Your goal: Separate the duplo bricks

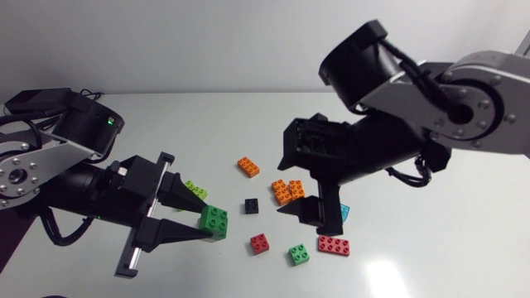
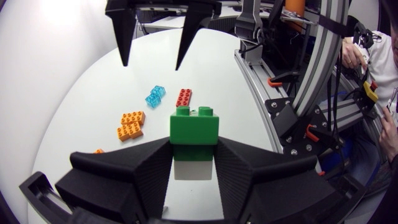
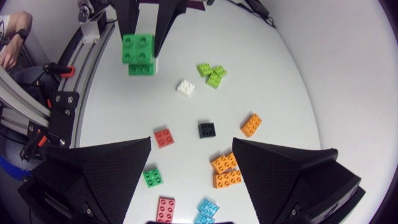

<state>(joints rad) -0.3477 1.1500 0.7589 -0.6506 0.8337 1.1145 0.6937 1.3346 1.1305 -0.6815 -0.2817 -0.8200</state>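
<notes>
Logged green duplo stack (image 1: 214,220) pinched from two sides at the fingertips of left pincer (image 1: 204,220), raised clear of the surface (image 1: 166,124), studs turned upward. Read it in the right wrist view as two green bricks seated one upon the other, without a clear sight of the seam. Found right pincer (image 1: 308,222) spread wide with nothing between its fingers, hanging over the paired orange bricks (image 1: 287,191) near the middle of the surface. Placed the stack ahead of that open pincer and off toward one finger's side, well apart from it, across a black brick (image 1: 251,205) and a red brick (image 1: 259,242) lying loose in between. Judged the stacking axis roughly upright, hence a pull up or down to part the halves. Counted left pincer as already committed, right pincer as the only free one and so the one to travel. Expected next: crossing to the stack, closing on the green brick left bare by the left fingers, then drawing away along that axis. Flagged crowding of four fingers on small faces as the likely trouble
</notes>
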